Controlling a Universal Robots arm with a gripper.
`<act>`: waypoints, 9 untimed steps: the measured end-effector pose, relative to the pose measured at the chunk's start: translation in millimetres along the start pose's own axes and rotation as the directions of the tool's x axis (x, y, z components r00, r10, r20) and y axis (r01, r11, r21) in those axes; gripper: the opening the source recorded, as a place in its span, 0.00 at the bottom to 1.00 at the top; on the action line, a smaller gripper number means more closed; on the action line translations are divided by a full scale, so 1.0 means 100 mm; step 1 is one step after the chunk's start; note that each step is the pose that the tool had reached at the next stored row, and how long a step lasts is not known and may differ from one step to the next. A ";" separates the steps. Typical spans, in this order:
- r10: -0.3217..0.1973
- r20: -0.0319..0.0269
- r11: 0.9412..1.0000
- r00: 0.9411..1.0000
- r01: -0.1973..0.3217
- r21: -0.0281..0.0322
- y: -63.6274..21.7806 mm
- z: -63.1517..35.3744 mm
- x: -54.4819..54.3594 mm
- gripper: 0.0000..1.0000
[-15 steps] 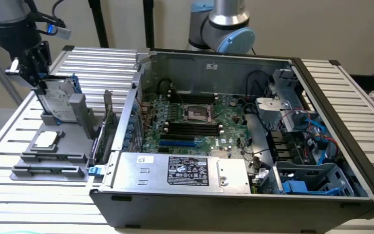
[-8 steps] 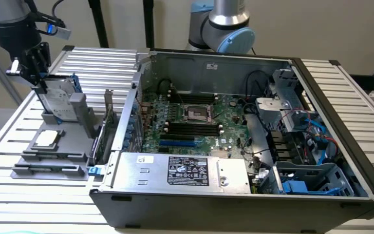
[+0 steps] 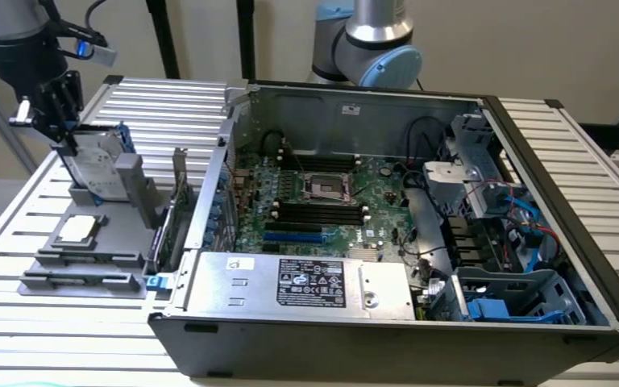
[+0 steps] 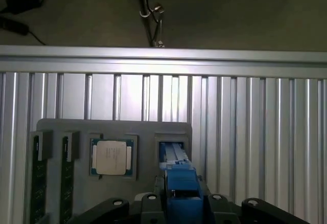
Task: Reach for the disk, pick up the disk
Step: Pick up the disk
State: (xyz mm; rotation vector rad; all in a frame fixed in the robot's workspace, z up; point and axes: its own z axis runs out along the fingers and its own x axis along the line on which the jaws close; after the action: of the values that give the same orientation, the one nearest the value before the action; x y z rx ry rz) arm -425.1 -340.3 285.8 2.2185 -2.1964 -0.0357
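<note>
The disk (image 3: 99, 164) is a silver-grey drive with a white label in a blue carrier. It stands on edge in a slot of the grey tray (image 3: 126, 242), at the exterior view's left. My gripper (image 3: 67, 139) comes down on its top edge, with its fingers shut on the disk from both sides. In the wrist view the disk's blue carrier edge (image 4: 179, 182) runs up from between the black fingers of the gripper (image 4: 182, 203). The disk's lower edge still sits in the slot.
On the same tray lie a small square silver chip (image 3: 78, 230) (image 4: 112, 157) and memory sticks (image 4: 37, 183). An open computer case (image 3: 396, 201) with a silver box (image 3: 309, 282) stands to the exterior view's right on the slatted metal table (image 3: 9, 242). Another arm's base (image 3: 369, 40) stands behind.
</note>
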 end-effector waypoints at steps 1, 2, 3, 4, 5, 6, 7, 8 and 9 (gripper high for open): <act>0.000 0.000 1.000 1.000 0.000 0.000 0.000 0.000 0.01 0.33; 0.000 0.000 1.000 1.000 0.000 0.000 0.000 0.000 0.02 0.33; 0.000 0.000 1.000 1.000 0.000 0.000 0.000 -0.001 0.02 0.33; 0.000 0.000 1.000 1.000 0.000 0.000 0.000 -0.001 0.02 0.33; 0.000 0.000 1.000 1.000 0.000 0.000 0.000 0.000 0.02 0.33; 0.000 0.000 1.000 1.000 0.000 0.000 0.000 0.000 0.02 0.33; 0.000 0.000 1.000 1.000 0.000 0.000 0.000 0.000 0.02 0.33; 0.000 0.000 1.000 1.000 0.000 0.000 0.000 0.000 0.02 0.33; 0.000 0.000 1.000 1.000 0.000 0.000 0.000 0.000 0.02 0.33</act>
State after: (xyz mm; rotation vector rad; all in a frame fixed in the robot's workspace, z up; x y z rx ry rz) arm -425.0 -342.6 285.8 2.2185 -2.1966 -0.0359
